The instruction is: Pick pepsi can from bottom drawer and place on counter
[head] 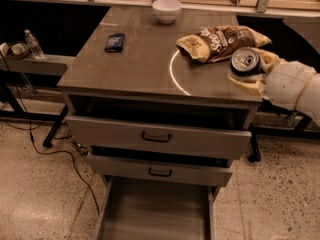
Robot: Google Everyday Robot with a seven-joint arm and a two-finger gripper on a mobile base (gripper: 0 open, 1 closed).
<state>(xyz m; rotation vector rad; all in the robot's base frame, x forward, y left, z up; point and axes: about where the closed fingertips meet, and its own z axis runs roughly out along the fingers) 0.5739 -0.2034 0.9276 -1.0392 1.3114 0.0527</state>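
Silver-topped, the pepsi can (244, 62) is clamped between the beige fingers (244, 85) of the gripper (251, 71) over the right edge of the counter (130, 64), just beside the chip bag (220, 40) and well above the open bottom drawer (155, 216). We should carry it slightly inward, clear of the bag, lower it upright until its base meets the surface, then release. Whether it already touches we cannot quite tell.

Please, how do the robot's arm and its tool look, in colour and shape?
The tool, at the right edge of the counter, has two pale yellowish-tan fingers. Behind it the arm is a thick, rounded white shell crossed by a thin darker line. No cables are visible.
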